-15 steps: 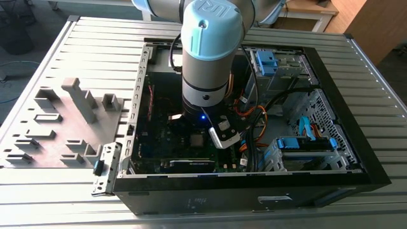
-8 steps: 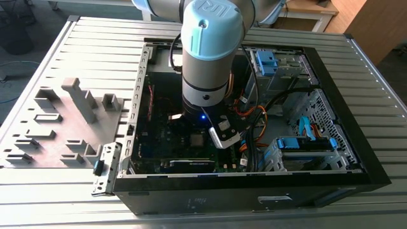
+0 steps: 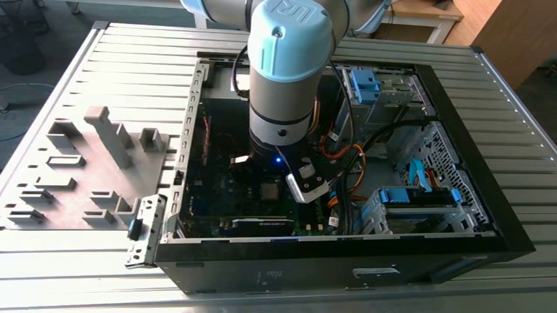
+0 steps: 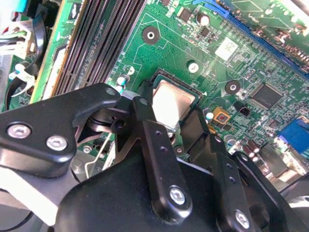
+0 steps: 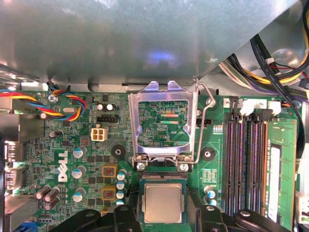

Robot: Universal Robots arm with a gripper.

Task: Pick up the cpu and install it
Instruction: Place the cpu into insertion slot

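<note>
Arm [image 3: 283, 78] reaches straight down into open black computer case [image 3: 348, 264], which lies on its side on slatted metal worktop [image 3: 78, 277]. Tool [image 4: 172, 121] is down at the motherboard [image 5: 67, 145], right over the socket, its black body on both sides of the cpu [image 5: 163, 202]. The cpu sits flat and square within the socket's black surround, silver-grey top facing up. Cannot tell whether the tool is clamped on the chip or has let go; contact at the chip's edges is not clear in both wrist views. Metal retention frame [image 5: 163, 92] is swung open and stands up just beside the socket, green board visible through its window; its wire lever [image 5: 203, 121] is up alongside it. Dark memory slots [image 5: 246, 159] run near the socket, beyond the lever. Twisted coloured wires [image 5: 63, 104] lie on the board well apart from the socket, on the other side. In the exterior view a black card [image 3: 257, 226] is slotted in near the case's front wall, and orange cables [image 3: 348, 156] loop toward the exterior view's right. Grey fixture block [image 3: 87, 169] with upright pegs sits on the worktop at the exterior view's left, beside the case.
</note>
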